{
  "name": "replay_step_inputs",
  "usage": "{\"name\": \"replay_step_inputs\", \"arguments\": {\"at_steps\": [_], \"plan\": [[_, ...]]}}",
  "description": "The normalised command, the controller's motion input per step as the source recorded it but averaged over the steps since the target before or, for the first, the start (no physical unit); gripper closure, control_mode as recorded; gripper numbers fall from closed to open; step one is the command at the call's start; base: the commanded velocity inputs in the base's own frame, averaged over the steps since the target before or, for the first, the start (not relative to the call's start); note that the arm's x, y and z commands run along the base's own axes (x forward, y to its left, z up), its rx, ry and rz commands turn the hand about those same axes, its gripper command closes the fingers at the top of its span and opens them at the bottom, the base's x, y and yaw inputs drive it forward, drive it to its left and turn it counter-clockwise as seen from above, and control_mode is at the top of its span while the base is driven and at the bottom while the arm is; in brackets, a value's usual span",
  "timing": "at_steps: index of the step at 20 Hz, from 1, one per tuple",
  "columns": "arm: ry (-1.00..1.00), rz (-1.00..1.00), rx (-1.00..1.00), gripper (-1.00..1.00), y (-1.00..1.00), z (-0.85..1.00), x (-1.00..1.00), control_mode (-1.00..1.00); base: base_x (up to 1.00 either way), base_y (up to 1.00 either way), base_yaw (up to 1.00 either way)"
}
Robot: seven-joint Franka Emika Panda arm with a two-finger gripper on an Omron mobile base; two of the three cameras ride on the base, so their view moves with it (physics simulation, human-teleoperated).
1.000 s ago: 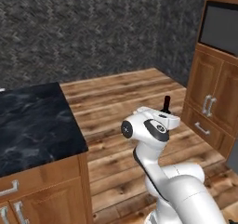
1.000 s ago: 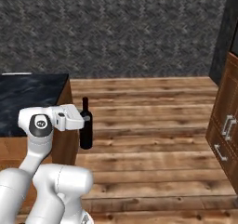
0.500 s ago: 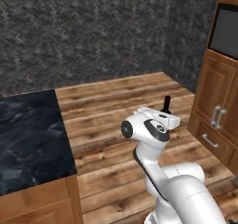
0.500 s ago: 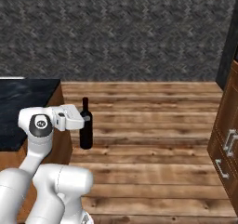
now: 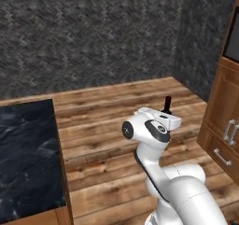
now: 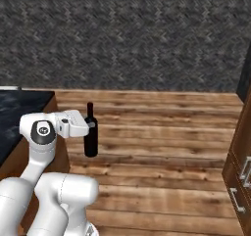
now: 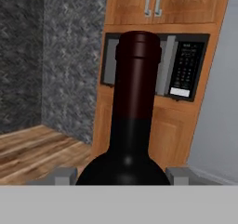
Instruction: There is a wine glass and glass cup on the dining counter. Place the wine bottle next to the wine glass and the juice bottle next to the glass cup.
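The pincer [image 6: 88, 127] is closed around the body of the bottle [image 6: 90, 136], holding it upright, likely to keep it steady while it is carried above the wooden floor [image 6: 162, 127]. To the robot's left lies the black tabletop [image 5: 25, 158], probably its destination. Beyond the bottle, the hand view shows cabinets [image 7: 162, 4] and a microwave [image 7: 183, 67].

Dark grey stone wall [image 6: 127, 34] rises behind a wood plank floor [image 6: 162, 147]. Wooden cabinets [image 5: 224, 126] stand at one side, with a built-in microwave [image 7: 183, 69].
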Motion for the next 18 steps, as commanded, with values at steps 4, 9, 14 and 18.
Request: {"name": "replay_step_inputs", "arguments": {"at_steps": [4,9,14,18], "plan": [[0.00,0.00,0.00,1.00,0.00,0.00,0.00,1.00,0.68,-0.33,0.14],[0.00,0.00,0.00,1.00,0.00,0.00,0.00,1.00,0.70,-0.31,0.14],[0.00,0.00,0.00,1.00,0.00,0.00,0.00,1.00,0.72,-0.31,0.15],[0.00,0.00,0.00,1.00,0.00,0.00,0.00,1.00,0.75,-0.28,0.14]]}}
